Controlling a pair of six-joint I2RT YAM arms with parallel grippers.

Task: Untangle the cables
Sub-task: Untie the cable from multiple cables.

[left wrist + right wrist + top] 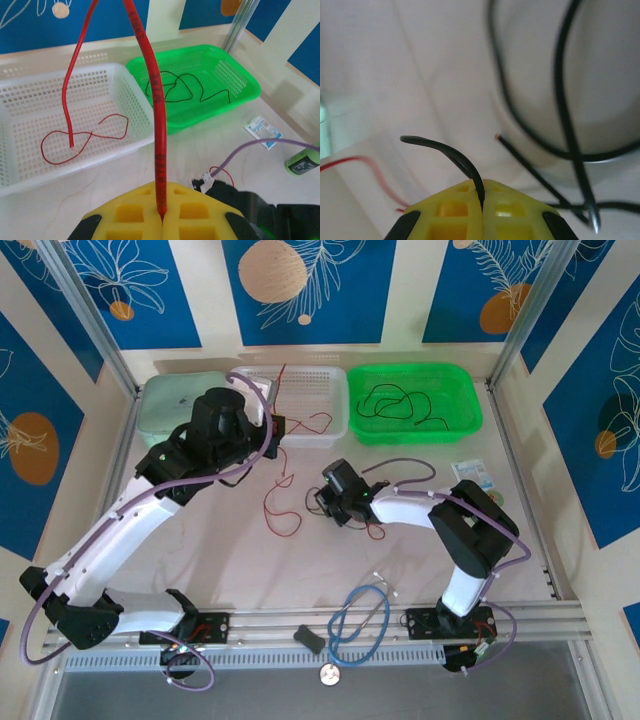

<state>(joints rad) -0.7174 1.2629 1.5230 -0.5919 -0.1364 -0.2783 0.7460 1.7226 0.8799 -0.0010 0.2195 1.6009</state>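
Note:
My left gripper (272,426) hangs by the white basket (335,430), shut (163,214) on a red cable (157,120) that runs up from its fingers. Another red cable (80,145) lies looped inside the white basket (30,85). A black cable (395,402) is coiled in the green basket (470,420). Red cable (280,505) trails loosely on the table's middle. My right gripper (322,503) sits low over the table beside it, shut (482,201) on a black cable (455,154). More black cable (560,100) loops just ahead of it, with a red strand (350,161) to the left.
A pale green lidded box (175,400) stands left of the white basket. A thick blue looped tube (360,625) lies by the near rail, with a dark block (308,638) and a round disc (329,672). A small packet (472,475) lies at the right.

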